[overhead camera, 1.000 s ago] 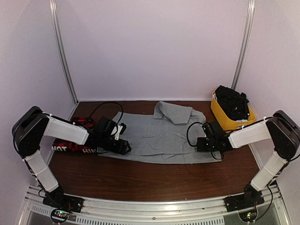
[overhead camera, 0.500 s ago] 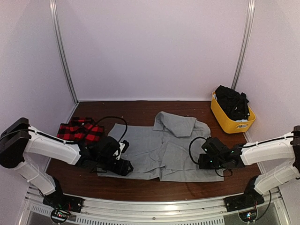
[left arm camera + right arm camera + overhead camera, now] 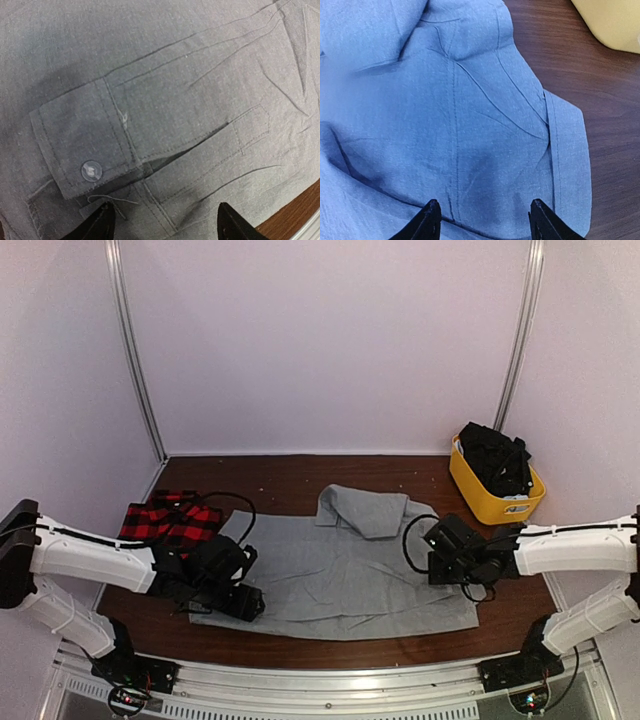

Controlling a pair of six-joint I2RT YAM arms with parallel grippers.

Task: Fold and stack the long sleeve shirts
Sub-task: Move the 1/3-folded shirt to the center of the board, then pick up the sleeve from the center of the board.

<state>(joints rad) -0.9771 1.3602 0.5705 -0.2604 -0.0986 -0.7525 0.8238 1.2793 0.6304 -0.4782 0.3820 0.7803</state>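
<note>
Entry: grey shirt (image 3: 340, 575), laid flat on the table (image 3: 300, 472), one sleeve folded across its top, apparently as a first fold.
Detail: left gripper (image 3: 165, 226) is released, fingers apart and empty, low over the shirt's near-left corner above a buttoned cuff (image 3: 85, 160), having just dragged the shirt toward the near side. Right gripper (image 3: 485, 220) is likewise released, over the shirt's right edge, mirroring it. Plaid shirt (image 3: 170, 520) lies bunched just left of the grey shirt, awaiting its turn. Yellow bin (image 3: 478, 492) stands beyond the shirt's right side.
</note>
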